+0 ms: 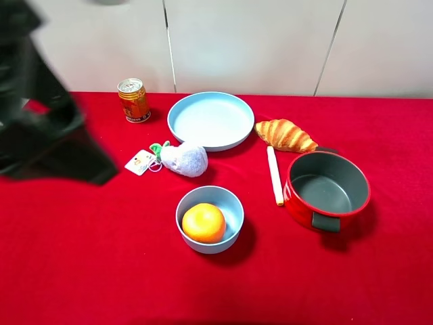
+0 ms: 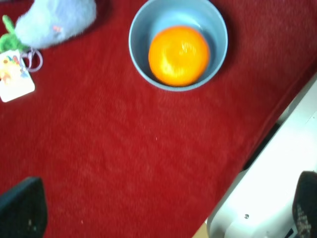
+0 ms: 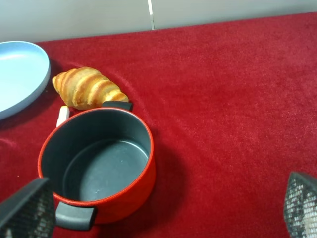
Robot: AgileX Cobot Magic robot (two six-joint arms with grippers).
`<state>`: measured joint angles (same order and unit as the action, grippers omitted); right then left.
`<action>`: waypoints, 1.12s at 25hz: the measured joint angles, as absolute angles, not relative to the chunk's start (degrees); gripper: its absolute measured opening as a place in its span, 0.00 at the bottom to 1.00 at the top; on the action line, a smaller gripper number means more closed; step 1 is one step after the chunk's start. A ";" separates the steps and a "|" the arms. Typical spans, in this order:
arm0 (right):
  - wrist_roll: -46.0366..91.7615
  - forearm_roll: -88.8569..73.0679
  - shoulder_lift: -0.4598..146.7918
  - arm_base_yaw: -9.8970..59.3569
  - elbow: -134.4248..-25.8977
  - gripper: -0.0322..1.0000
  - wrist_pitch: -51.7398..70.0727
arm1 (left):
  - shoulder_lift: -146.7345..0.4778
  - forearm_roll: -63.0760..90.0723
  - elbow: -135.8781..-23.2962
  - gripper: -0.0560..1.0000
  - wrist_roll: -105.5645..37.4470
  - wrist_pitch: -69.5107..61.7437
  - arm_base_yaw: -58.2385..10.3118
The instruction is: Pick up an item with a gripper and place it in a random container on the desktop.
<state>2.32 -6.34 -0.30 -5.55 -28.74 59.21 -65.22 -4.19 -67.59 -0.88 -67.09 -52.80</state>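
The left gripper (image 2: 163,213) hung above the desktop (image 2: 124,148) with its jaws spread wide apart and nothing between them, only the two dark fingertips (image 2: 22,208) showing at the edges of the left wrist view. In the high view the left arm (image 1: 40,128) appeared as a blurred black mass raised over the left side of the red cloth, clear of every object. Ahead of that gripper, the fruit (image 2: 179,55) sat inside the bowl (image 2: 141,64), filling most of it, with the blue rim showing all round. Beside the bowl lay the plush toy (image 2: 57,22) with its white tag (image 2: 15,79).

The right gripper (image 3: 163,208) was likewise open and empty, its mesh-faced fingertips (image 3: 27,210) well apart, held off to the near side of the red pot (image 3: 124,193). The right arm itself did not show in the high view. The pot stood empty, grey inside, with the croissant (image 3: 89,89) just behind it and touching its far handle. A white stick (image 1: 275,175) lay between the pot and the bowl. The plate (image 1: 179,125) sat farther back, near the croissant. A can (image 1: 134,100) stood upright at the back left, well apart from the bowl.
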 joint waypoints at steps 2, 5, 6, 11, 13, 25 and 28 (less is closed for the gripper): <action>2.32 -6.34 -0.30 -5.55 -28.74 0.70 59.21 | -60.41 -4.22 -64.82 0.99 -0.30 -67.13 -52.80; 2.32 -6.34 -0.30 -5.55 -28.74 0.70 59.21 | -53.24 -4.51 -61.45 0.99 0.00 -67.20 -52.80; 2.32 -6.34 -0.30 -5.55 -28.74 0.70 59.21 | -51.15 -4.72 -60.38 0.99 0.00 -67.20 -52.80; 2.32 -6.34 -0.30 -5.55 -28.74 0.70 59.21 | -39.90 -7.28 -55.61 0.99 0.00 -67.22 -52.80; 2.32 -6.34 -0.30 -5.55 -28.74 0.70 59.21 | -36.33 -8.25 -53.79 0.99 0.00 -67.22 -52.80; 2.32 -6.34 -0.30 -5.55 -28.74 0.70 59.21 | -18.76 -9.01 -42.89 0.99 0.36 -67.22 -31.36; 2.32 -6.34 -0.30 -5.55 -28.74 0.70 59.21 | -14.78 -9.01 -39.51 0.99 0.38 -67.17 -23.71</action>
<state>2.32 -6.34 -0.30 -5.55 -28.74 59.21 -14.78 -9.01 -39.51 0.38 -67.17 -23.71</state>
